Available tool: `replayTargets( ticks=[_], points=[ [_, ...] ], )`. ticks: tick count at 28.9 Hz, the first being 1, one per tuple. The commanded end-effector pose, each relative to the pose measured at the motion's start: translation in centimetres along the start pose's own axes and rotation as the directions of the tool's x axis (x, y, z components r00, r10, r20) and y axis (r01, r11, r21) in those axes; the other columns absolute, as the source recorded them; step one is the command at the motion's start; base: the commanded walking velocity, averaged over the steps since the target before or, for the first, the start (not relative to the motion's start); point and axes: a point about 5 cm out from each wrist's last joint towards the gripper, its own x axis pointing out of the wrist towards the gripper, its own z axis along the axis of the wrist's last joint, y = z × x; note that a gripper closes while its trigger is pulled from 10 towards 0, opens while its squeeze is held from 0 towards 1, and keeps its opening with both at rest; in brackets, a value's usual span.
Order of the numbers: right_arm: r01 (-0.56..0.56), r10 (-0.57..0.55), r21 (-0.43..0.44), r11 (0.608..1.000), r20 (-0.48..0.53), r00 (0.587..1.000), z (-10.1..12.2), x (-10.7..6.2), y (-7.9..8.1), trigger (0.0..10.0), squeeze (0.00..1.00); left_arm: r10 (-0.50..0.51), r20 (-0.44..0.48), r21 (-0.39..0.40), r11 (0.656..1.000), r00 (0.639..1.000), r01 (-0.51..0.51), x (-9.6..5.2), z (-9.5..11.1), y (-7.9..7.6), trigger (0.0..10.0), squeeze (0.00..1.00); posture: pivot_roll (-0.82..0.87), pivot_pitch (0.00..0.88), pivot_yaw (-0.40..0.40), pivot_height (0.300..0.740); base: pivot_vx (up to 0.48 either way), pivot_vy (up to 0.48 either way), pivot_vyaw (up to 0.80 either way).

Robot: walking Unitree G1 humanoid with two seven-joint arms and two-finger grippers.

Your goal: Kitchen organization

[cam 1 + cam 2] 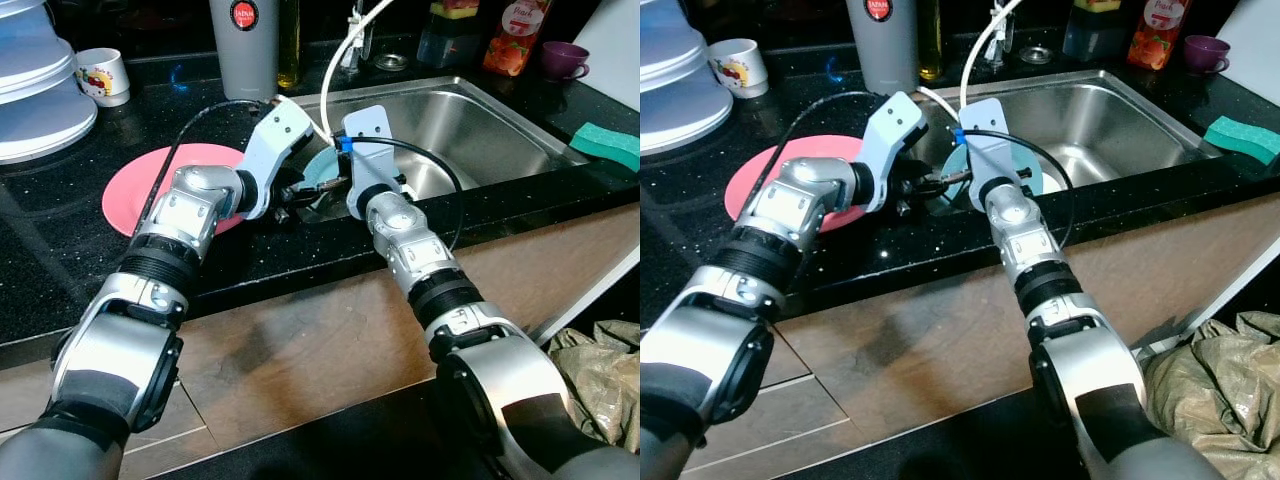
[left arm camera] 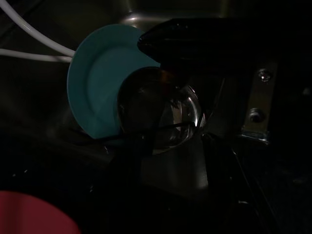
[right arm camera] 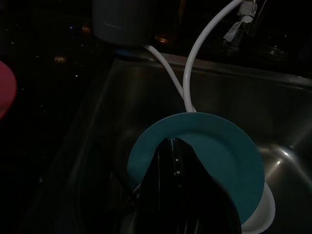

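Both arms meet over the teal plate at the sink's near-left corner.

The teal plate [image 3: 195, 146] leans in the sink [image 1: 500, 130], centre of frame, atop a white one. Both arms stretch forward, wrists converging. Right pincer [image 3: 183, 195] hangs over its rim; left pincer [image 1: 295, 200] reaches in from the bench [image 1: 60, 260] beside the pink plate [image 1: 135, 190]. The right pincer is closed; whether either pincer is gripping, I cannot tell. Likely risks: the pincers colliding, or the plate slipping and clattering.

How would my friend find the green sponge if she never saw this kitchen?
Start at the shiny steel sink set in the black countertop. Go to the counter on the robot's right side of it, at the front edge. The sponge lies flat there, a blue-green rectangle, the only soft block, apart from the bottles and the purple cup farther back.
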Motion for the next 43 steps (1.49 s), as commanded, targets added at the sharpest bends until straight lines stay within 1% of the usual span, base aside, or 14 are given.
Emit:
replayTargets(
  ticks=[1, 2, 3, 9, 10, 11, 12, 17, 18, 25, 26, 33, 38, 43],
  points=[
    [-0.002, 0.002, 0.014, 1.0, -0.024, 1.0, -0.6, -0.1, 0.0, 10.0, 0.0, 0.015, -0.003, -0.011, 1.0, 1.0, -0.015, -0.3, -0.3, 0.2, 10.0, 0.0, 0.05, 0.131, -0.028, 0.74, 0.0, 0.0, 0.0],
    [-0.003, 0.003, 0.014, 1.0, -0.026, 1.0, -0.6, -0.1, 0.0, 10.0, 0.0, 0.026, 0.002, -0.015, 1.0, 1.0, -0.026, -0.4, -0.3, 0.3, 10.0, 0.0, 0.05, 0.129, -0.028, 0.74, 0.0, 0.0, 0.0],
    [-0.004, 0.005, 0.014, 1.0, -0.029, 1.0, -0.7, -0.2, 0.1, 10.0, 1.0, 0.036, 0.018, -0.025, 0.999, 0.999, -0.035, -0.5, -0.2, 0.4, 10.0, 0.0, 0.05, 0.129, -0.028, 0.74, 0.0, 0.0, 0.0],
    [0.004, -0.003, 0.019, 1.0, -0.027, 1.0, -0.7, -0.2, 0.1, 10.0, 1.0, 0.057, 0.057, -0.025, 0.998, 0.997, -0.056, -0.7, 0.3, 0.7, 10.0, 0.0, 0.05, 0.12, -0.03, 0.74, 0.0, 0.0, 0.0],
    [0.009, -0.009, 0.023, 1.0, -0.021, 1.0, -0.6, -0.2, 0.0, 10.0, 0.56, 0.072, 0.069, -0.025, 0.997, 0.995, -0.071, -0.8, 0.5, 0.8, 10.0, 0.0, 0.04, 0.111, -0.031, 0.74, 0.0, 0.0, 0.0],
    [0.013, -0.013, 0.027, 1.0, -0.017, 1.0, -0.5, -0.2, 0.0, 10.0, 0.56, 0.082, 0.076, -0.025, 0.996, 0.994, -0.08, -0.8, 0.6, 0.9, 10.0, 0.0, 0.04, 0.111, -0.031, 0.74, 0.0, 0.0, 0.0],
    [0.017, -0.017, 0.036, 0.999, -0.009, 1.0, -0.4, -0.2, -0.1, 10.0, 0.0, 0.098, 0.09, -0.02, 0.995, 0.991, -0.096, -0.9, 0.9, 1.1, 10.0, 0.0, 0.04, 0.112, -0.032, 0.74, 0.0, 0.0, 0.0],
    [0.024, -0.043, 0.189, 0.982, 0.094, 0.995, 1.8, -0.6, -1.5, 10.0, 0.0, 0.385, 0.235, -0.043, 0.921, 0.892, -0.387, -5.6, 3.8, 5.0, 10.0, 0.0, 0.05, 0.112, -0.036, 0.74, 0.0, 0.0, 0.0],
    [0.024, -0.043, 0.189, 0.982, 0.094, 0.995, 1.8, -0.6, -1.5, 10.0, 0.0, 0.385, 0.235, -0.043, 0.921, 0.892, -0.387, -5.6, 3.8, 5.0, 10.0, 0.0, 0.05, 0.112, -0.036, 0.74, 0.0, 0.0, 0.0],
    [-0.061, 0.035, 0.238, 0.969, 0.11, 0.993, 1.3, -1.4, -0.7, 10.0, 0.0, 0.634, 0.146, -0.128, 0.773, 0.759, -0.621, -14.1, 1.2, 8.7, 10.0, 0.0, 0.07, 0.113, -0.053, 0.74, 0.0, 0.0, 0.0],
    [-0.067, 0.043, 0.24, 0.968, 0.106, 0.993, 1.0, -1.4, -0.5, 10.0, 0.0, 0.658, 0.128, -0.181, 0.751, 0.742, -0.635, -15.2, 0.6, 8.9, 10.0, 1.0, 0.08, 0.115, -0.058, 0.74, 0.0, 0.0, 0.0],
    [-0.099, 0.072, 0.271, 0.957, 0.106, 0.992, 1.2, -1.7, 0.5, 10.0, 0.0, 0.725, 0.086, -0.428, 0.646, 0.684, -0.632, -17.1, -1.2, 8.4, 10.0, 1.0, 0.08, 0.123, -0.057, 0.74, 0.0, 0.0, 0.0],
    [-0.126, 0.099, 0.283, 0.951, 0.107, 0.989, 1.3, -1.9, 1.1, 10.0, 0.0, 0.746, -0.003, -0.508, 0.573, 0.666, -0.643, -17.5, -3.0, 7.9, 10.0, 1.0, 0.08, 0.123, -0.06, 0.74, 0.0, 0.0, 0.0],
    [-0.138, 0.112, 0.288, 0.948, 0.104, 0.988, 1.2, -2.0, 1.2, 10.0, 0.0, 0.732, -0.056, -0.527, 0.556, 0.679, -0.643, -17.6, -3.8, 7.6, 10.0, 1.0, 0.08, 0.123, -0.061, 0.74, 0.0, 0.0, 0.0]
  ],
)
